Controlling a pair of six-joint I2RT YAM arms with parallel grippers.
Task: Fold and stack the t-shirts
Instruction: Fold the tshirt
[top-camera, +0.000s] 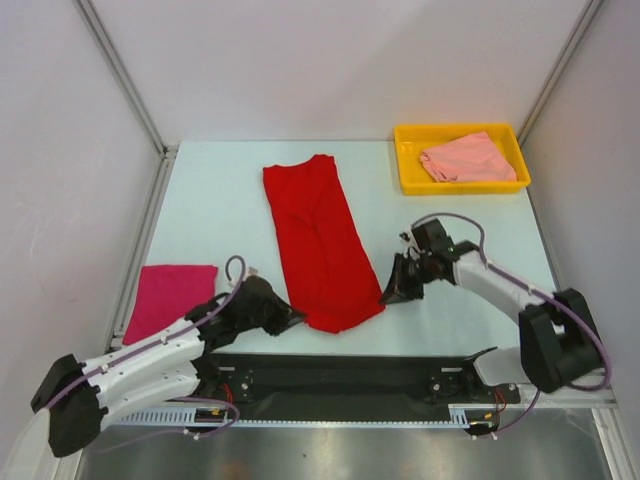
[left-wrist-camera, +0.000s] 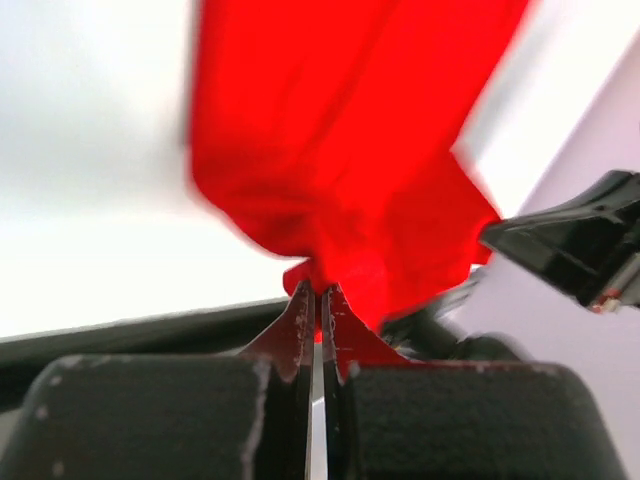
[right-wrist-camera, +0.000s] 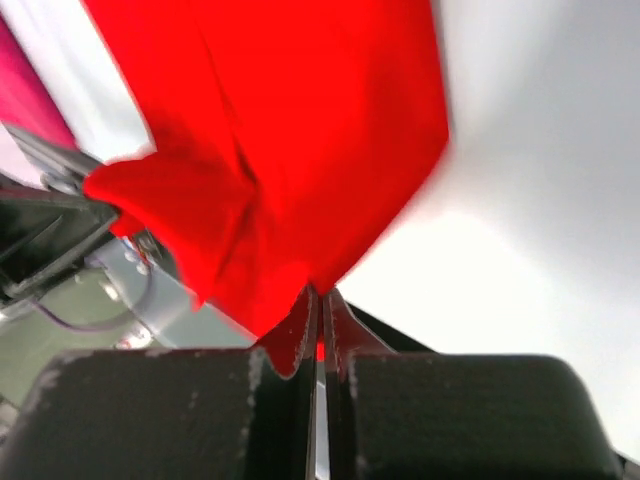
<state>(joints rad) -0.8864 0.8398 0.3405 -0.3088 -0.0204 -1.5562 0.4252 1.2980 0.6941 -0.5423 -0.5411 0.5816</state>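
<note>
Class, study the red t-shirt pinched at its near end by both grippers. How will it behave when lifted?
Probably floppy: the red t-shirt bunches into soft folds where the left gripper and right gripper pinch its near edge. It would likely sag between them when lifted. It looks thin, lying flat on the table, so probably light.
</note>
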